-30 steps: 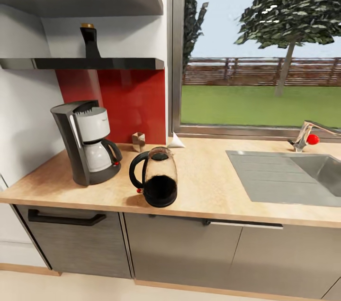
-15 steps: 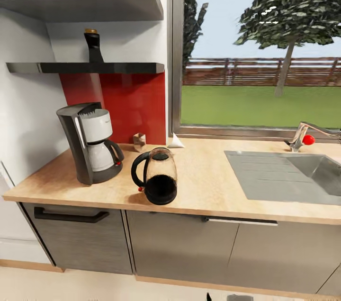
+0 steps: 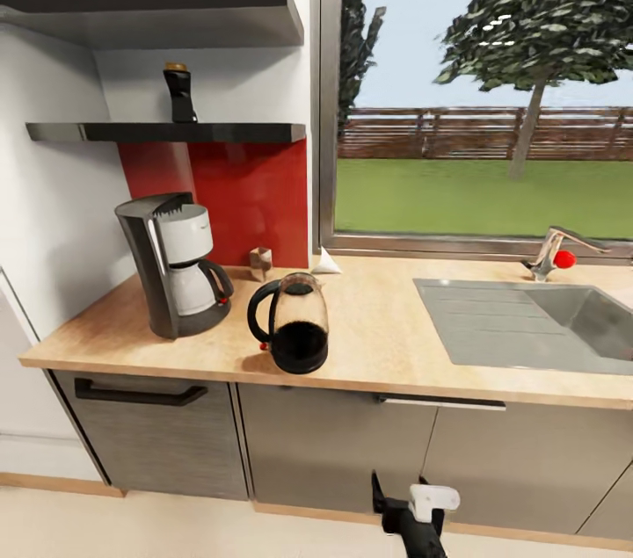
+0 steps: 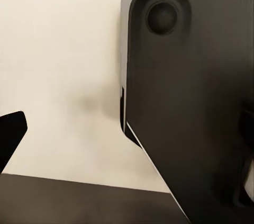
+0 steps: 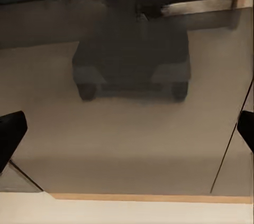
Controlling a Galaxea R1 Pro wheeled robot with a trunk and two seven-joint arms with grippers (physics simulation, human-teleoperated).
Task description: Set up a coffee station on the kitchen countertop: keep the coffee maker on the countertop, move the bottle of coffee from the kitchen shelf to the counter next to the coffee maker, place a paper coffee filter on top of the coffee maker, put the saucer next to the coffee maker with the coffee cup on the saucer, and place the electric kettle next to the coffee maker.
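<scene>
On the kitchen countertop (image 3: 396, 347), the electric kettle (image 3: 290, 334) stands right of the coffee maker (image 3: 174, 277), apparently nearer.

— What colours am I reading?
— I see a light-wood kitchen countertop (image 3: 378, 338), dark grey coffee maker (image 3: 171, 277) with a white basket, and a red backsplash (image 3: 237, 198).
— The kitchen shelf (image 3: 176, 133)?
— Glossy black; the bottle of coffee (image 3: 181, 94) is dark, capped tan-gold.

One coffee maker (image 3: 174, 266); one electric kettle (image 3: 293, 335); two shelves (image 3: 167, 133).

Two dark fingers (image 5: 11, 131) stand wide apart before a glossy grey cabinet front (image 5: 132, 144) (a blurred reflection above).
</scene>
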